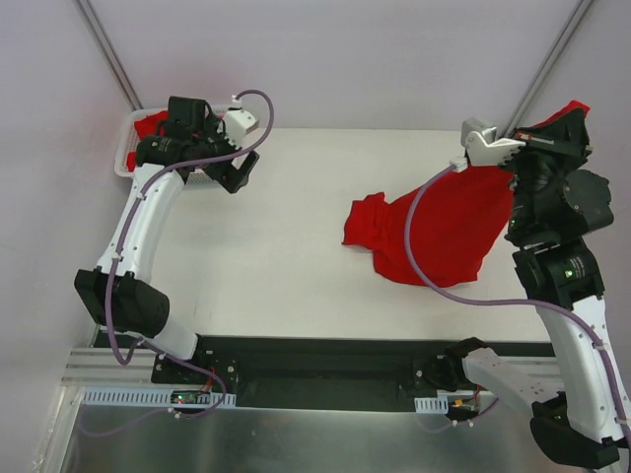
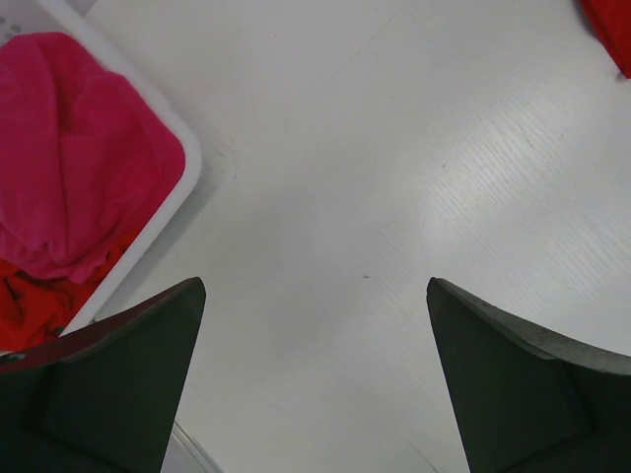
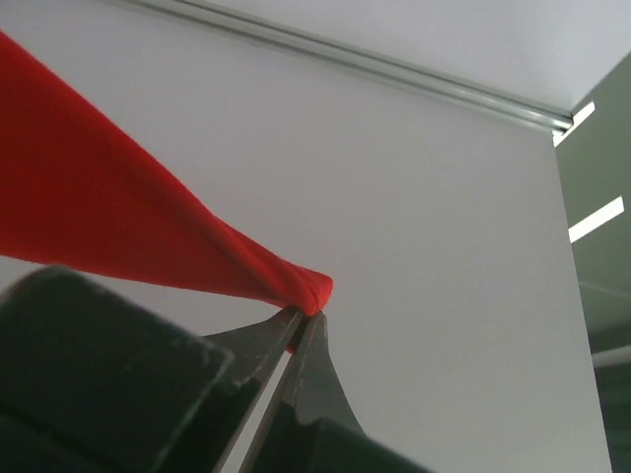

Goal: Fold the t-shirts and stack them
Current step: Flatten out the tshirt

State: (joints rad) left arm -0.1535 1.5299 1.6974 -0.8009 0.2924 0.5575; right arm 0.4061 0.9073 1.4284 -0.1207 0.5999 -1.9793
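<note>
Hanging by one pinched corner, the red t-shirt trailed onto the right of the table from the right gripper, whose fingers were clamped on it, apparently to spread it out, while the left gripper hovered, jaws wide apart, beside the basket.

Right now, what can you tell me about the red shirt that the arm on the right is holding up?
The red t-shirt is plain, soft cloth with no print. The right arm's fingers are shut on one small pinched corner of it, holding that end up. From there it hangs stretched and creased, unfolded, and its far end seems to lie bunched on the white table. Nothing else touches it.
</note>
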